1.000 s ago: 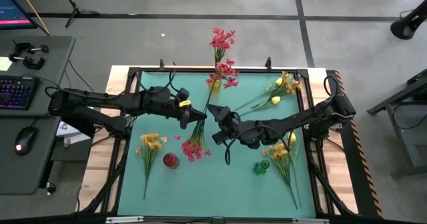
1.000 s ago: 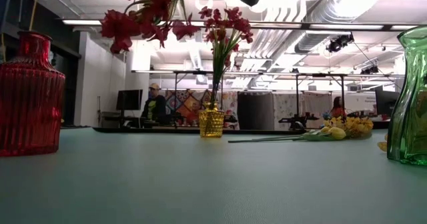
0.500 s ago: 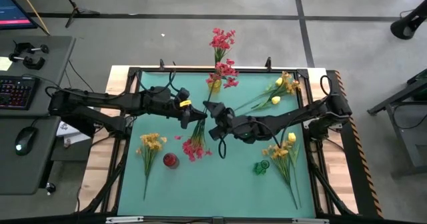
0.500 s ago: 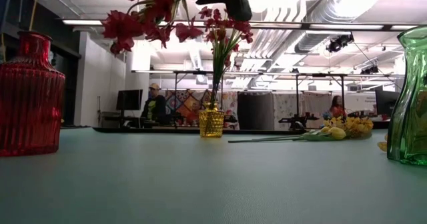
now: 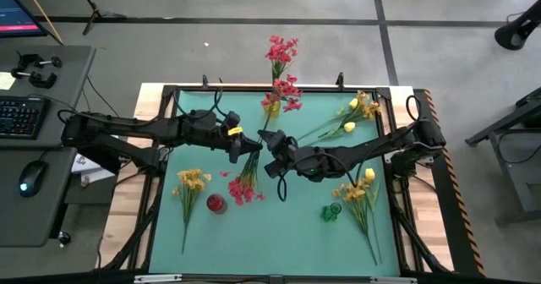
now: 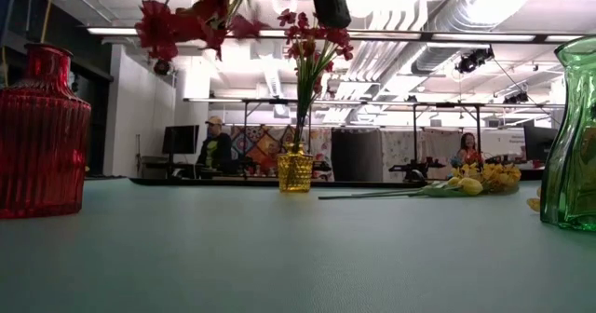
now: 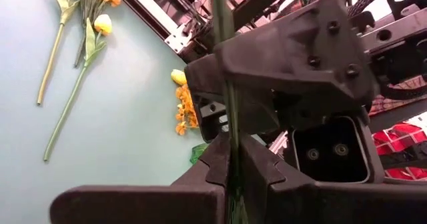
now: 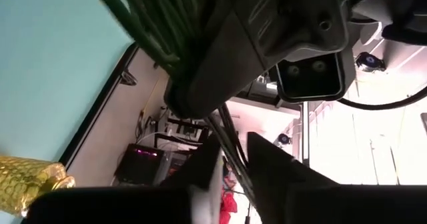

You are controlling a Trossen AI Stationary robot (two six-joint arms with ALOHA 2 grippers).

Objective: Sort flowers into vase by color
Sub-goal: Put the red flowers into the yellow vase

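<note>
Teal table [image 5: 220, 233]: my right gripper [image 5: 265, 143] just clenched on the red flowers' [image 5: 243, 187] stem at center, beside my left gripper [image 5: 243, 146], clamped too—handover ready.

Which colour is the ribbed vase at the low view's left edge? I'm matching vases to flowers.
Red: the ribbed glass vase shows best in the low view.
</note>
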